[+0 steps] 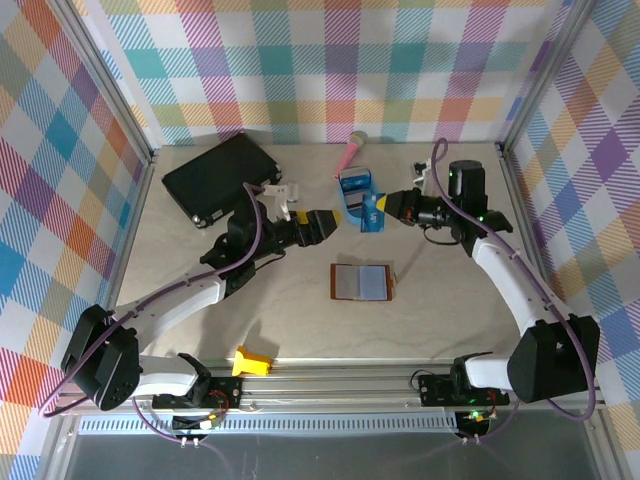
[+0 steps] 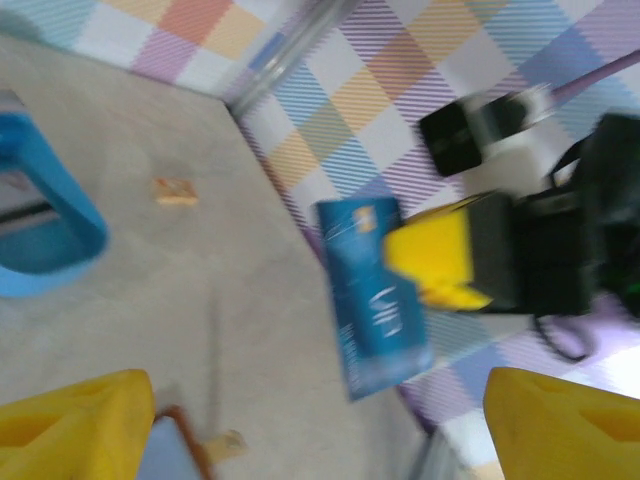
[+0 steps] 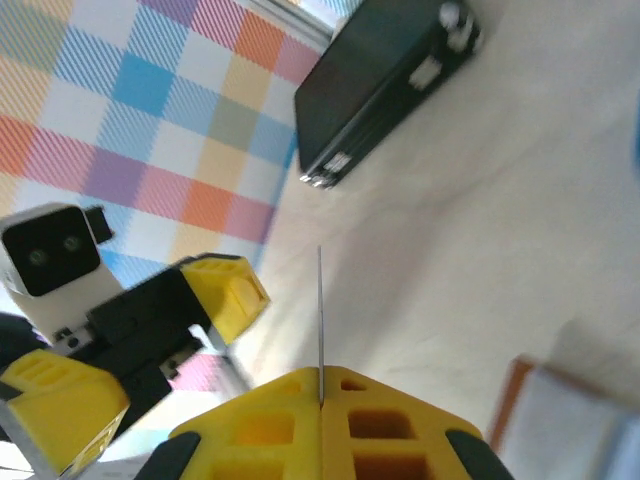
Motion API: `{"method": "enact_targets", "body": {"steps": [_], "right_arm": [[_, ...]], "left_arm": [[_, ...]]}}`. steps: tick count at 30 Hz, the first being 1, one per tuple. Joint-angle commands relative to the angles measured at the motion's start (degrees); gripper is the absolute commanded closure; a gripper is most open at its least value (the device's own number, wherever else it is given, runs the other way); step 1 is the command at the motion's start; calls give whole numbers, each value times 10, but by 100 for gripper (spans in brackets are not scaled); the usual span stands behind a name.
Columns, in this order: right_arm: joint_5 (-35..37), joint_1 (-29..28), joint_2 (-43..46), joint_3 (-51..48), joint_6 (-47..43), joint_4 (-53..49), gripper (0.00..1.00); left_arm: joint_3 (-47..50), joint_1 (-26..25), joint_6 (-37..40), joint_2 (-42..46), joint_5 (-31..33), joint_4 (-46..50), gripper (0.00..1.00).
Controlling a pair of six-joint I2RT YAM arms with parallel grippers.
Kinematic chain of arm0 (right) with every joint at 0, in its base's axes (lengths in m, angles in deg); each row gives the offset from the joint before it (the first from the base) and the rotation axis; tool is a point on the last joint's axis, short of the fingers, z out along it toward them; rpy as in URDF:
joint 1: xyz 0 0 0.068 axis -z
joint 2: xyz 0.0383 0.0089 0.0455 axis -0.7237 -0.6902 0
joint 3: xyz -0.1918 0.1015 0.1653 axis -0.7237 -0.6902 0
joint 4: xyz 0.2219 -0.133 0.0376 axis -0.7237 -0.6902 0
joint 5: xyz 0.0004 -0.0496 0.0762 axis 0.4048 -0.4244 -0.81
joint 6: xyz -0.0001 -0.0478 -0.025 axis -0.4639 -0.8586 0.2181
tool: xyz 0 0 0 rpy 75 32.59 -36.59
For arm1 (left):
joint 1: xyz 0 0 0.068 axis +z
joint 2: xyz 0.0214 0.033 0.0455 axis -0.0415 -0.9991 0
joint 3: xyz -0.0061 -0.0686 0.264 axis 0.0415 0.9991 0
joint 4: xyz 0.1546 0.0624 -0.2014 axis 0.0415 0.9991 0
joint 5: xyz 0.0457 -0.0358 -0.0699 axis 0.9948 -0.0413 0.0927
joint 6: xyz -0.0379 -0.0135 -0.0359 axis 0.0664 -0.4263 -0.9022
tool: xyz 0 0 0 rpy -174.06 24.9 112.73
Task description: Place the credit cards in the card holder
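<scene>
- Not yet filled: card holder (image 1: pixel 360 282), flat and open on the table (image 1: pixel 290 320) between the two arms, grey-blue lining up, no card visible inside.
- Empty and spread wide: left gripper (image 1: pixel 322 226), pointed toward the raised card, near it but apart.
- Clamped tight on the blue card (image 2: pixel 375 300): right gripper (image 1: pixel 385 208), up off the table beyond the holder, just in front of the blue tray (image 1: pixel 352 182).
- Pinched at one edge between yellow fingertips (image 2: pixel 430 255), aloft, well apart from the holder; probably at pick-up or hand-over, with carrying across and sliding in left to do.
- No telling how many other cards remain or where; possibly in the tray, too small to make out.
- Blurred throughout in the left wrist view; from the right wrist, card edge-on as a thin line and holder cut off at the frame corner.
</scene>
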Motion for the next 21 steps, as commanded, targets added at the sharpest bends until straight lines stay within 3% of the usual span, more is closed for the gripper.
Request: {"method": "enact_targets", "body": {"steps": [1,8,13,19,21], "right_arm": [[-75,-1,11,-18,210,133,100],[-97,-2,13,-27,266,165,100],[-119,-7,8,-29,290,193,100],[-123,-19,14,-34,289,198,100],[-122,-23,15,-36,292,200,100]], "left_arm": [[-32,-19,-129,-8,-42,-11,17],[-31,-45,-187,-24,-34,-40,27],[-14,-57,-226,-29,-34,-106,42],[12,-58,-280,-32,-22,-193,53],[18,-58,-296,-31,-20,-211,61]]}}
